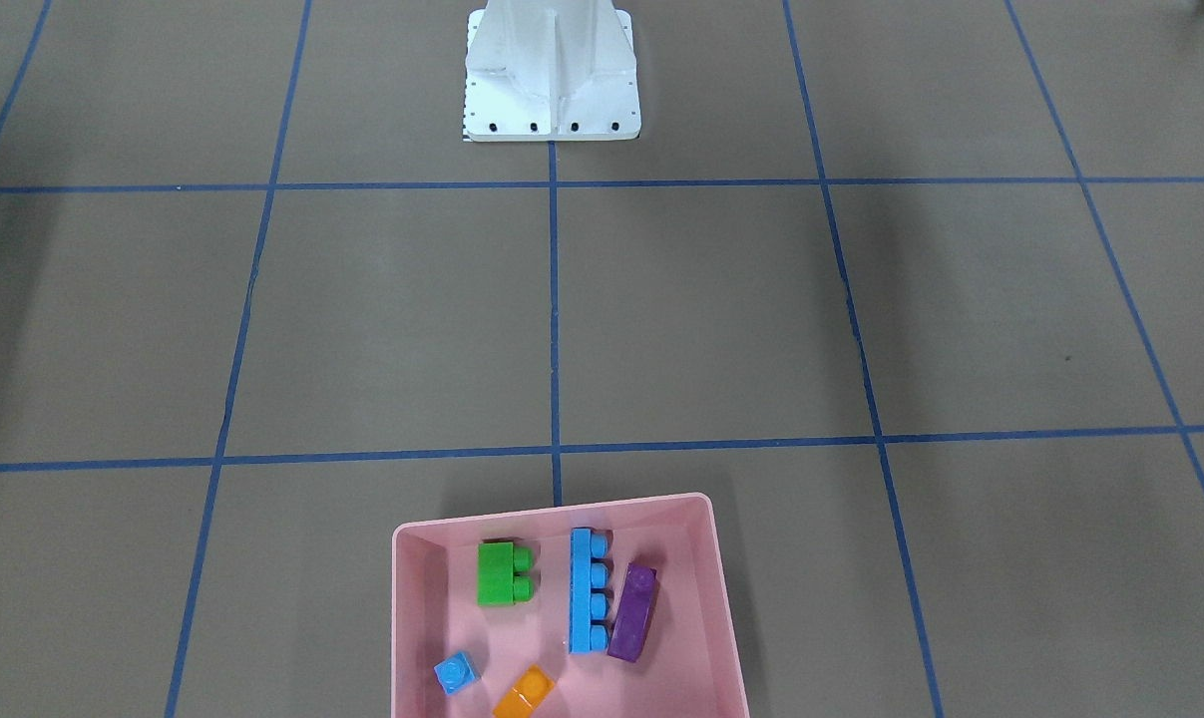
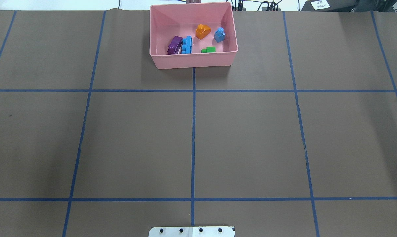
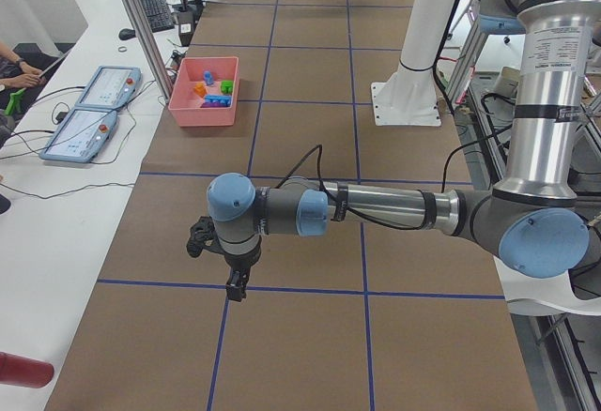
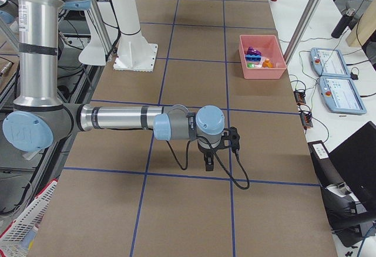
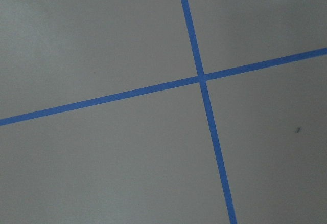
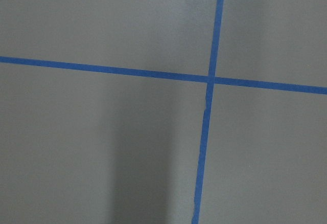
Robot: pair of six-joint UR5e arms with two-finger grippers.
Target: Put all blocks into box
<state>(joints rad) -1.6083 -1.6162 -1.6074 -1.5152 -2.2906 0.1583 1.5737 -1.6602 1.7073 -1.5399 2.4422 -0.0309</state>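
Note:
The pink box [image 1: 402, 608] holds all the blocks: the green two-stud [image 1: 503, 573], long blue [image 1: 588, 590], purple [image 1: 633, 612], tiny blue cube [image 1: 457, 673] and orange sloped one [image 1: 525, 692]. The overhead view shows the same box [image 2: 193, 61] at the table's far edge. My left gripper [image 3: 235, 289] hangs above bare table, far from the box [image 3: 202, 115]. My right gripper [image 4: 207, 164] hangs likewise at the other end, far from the box [image 4: 262, 72]. I cannot tell if either is open or shut. Both wrist views show only table and blue tape.
The white metal base [image 1: 552, 75] stands at the robot's side of the table. Two tablets [image 3: 94, 111] lie on the side bench beyond the box, with cables. A red object [image 3: 23, 371] lies at the bench's near end.

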